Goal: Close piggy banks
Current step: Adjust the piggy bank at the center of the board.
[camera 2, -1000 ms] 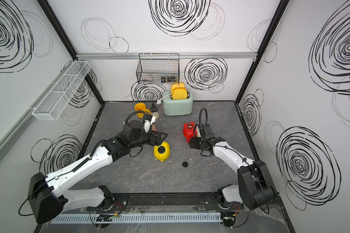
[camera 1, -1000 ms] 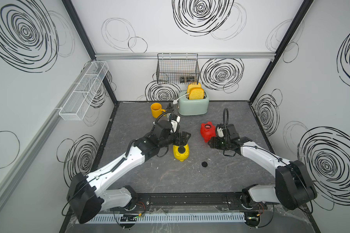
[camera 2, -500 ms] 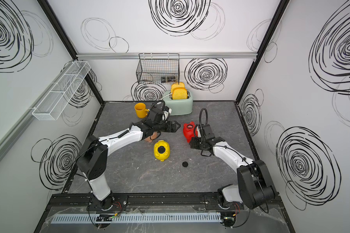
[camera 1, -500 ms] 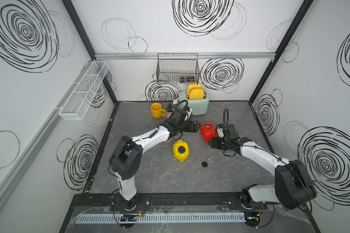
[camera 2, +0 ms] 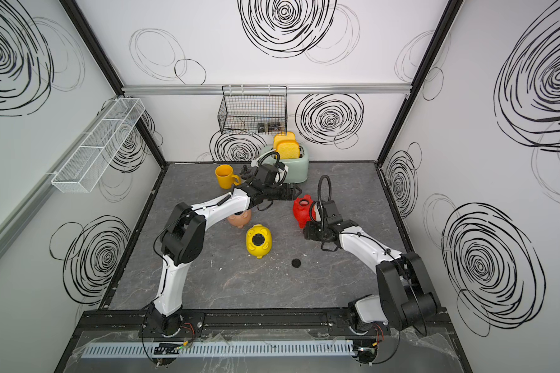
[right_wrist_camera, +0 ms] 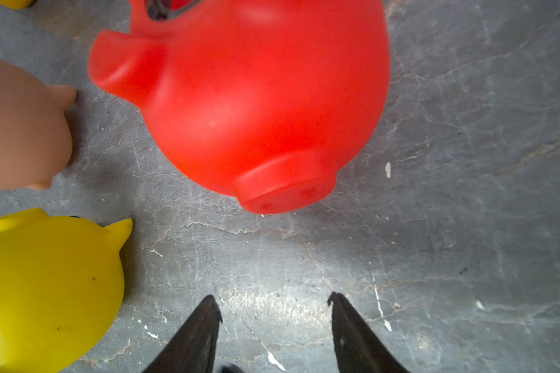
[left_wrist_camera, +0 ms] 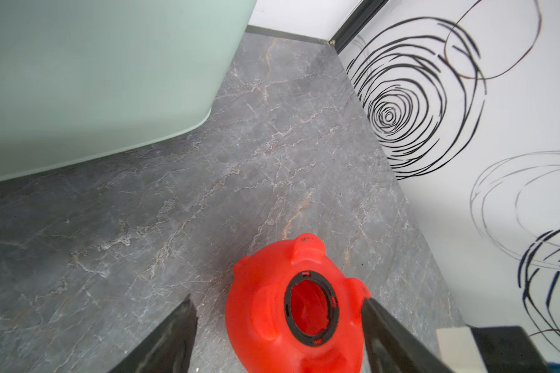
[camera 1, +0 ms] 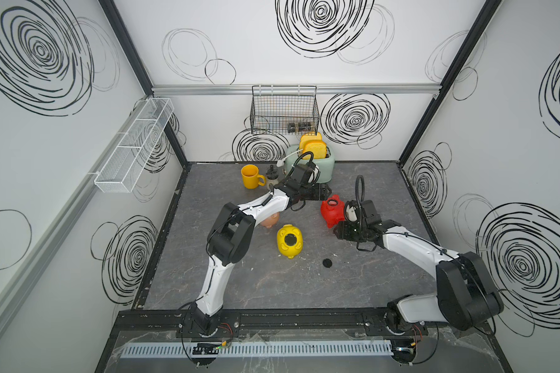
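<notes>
Left gripper (left_wrist_camera: 277, 300) has swung from yellow pig (camera 1: 290, 240) to red pig (left_wrist_camera: 265, 323), jaws apart above and behind it; right gripper (right_wrist_camera: 273, 300) apart, empty, facing its snout.

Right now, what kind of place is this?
Probably a robot-lab test cell, not a home: swirl-printed white walls, a black mounting rail up front, staged props like a toaster and yellow piggy bank.

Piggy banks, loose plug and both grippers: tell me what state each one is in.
red piggy bank, belly hole up, open, no plug.
yellow piggy bank, belly up, black plug in hole.
pink piggy bank, partly hidden, hole not visible.
loose plug, flat on table.
left gripper, open, empty, near red piggy bank.
right gripper, open, empty.
</notes>
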Tool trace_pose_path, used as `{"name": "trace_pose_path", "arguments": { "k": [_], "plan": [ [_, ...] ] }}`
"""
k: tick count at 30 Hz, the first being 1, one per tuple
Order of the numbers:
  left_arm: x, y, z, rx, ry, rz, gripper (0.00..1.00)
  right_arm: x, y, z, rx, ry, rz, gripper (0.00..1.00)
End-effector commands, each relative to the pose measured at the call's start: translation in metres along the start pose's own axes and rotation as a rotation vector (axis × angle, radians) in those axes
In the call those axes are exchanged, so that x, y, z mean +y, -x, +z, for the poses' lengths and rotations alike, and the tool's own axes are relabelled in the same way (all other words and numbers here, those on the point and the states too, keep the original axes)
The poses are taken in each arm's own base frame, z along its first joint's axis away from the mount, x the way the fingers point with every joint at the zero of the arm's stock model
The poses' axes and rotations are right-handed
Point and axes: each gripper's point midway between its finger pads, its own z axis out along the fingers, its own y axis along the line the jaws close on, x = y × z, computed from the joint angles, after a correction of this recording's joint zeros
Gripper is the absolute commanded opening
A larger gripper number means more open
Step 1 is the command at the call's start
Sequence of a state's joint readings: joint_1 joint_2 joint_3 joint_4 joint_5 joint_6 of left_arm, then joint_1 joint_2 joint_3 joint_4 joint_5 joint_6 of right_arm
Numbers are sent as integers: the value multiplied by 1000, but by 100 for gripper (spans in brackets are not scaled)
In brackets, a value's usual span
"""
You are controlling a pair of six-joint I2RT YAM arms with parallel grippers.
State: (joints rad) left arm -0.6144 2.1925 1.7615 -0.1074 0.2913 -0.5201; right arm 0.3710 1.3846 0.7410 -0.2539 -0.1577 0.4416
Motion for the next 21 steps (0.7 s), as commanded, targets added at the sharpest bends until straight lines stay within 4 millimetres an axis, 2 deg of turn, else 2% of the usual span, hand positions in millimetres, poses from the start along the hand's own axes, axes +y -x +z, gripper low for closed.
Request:
{"name": "trace_pose_path", "arguments": {
  "k": [1, 10, 21],
  "plan": [
    [15, 3, 11, 7, 50, -4, 81, -2, 1, 4, -10, -1, 12, 57],
    [22, -3, 37, 58, 85, 8, 68, 1, 6, 6, 4, -5, 16, 55],
    [22, -13, 43, 91, 92, 25, 60, 2, 12, 8, 9, -17, 19, 54]
  ]
}}
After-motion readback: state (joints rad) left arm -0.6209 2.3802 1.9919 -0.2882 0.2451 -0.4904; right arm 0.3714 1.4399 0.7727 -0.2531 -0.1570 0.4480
